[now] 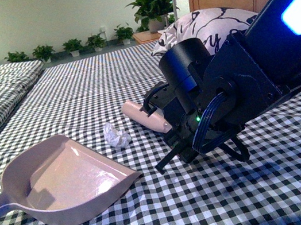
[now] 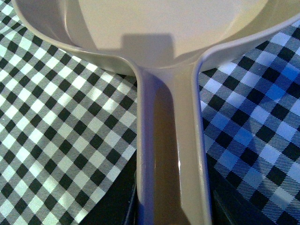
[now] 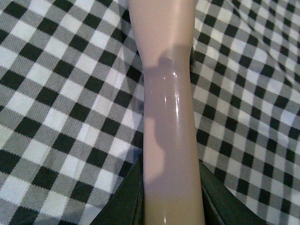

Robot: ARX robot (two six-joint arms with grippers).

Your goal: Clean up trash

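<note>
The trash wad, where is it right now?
In the front view the trash lies on the checkered cloth, just beyond the dustpan and left of the pink handle in the right gripper.

The trash (image 1: 116,135) is a small crumpled white paper wad, lying loose on the black-and-white checked cloth (image 1: 77,96). It sits just beyond the open mouth of the pinkish dustpan (image 1: 64,183), apart from its lip, and near the pink brush handle (image 1: 146,115) to its right.
</note>
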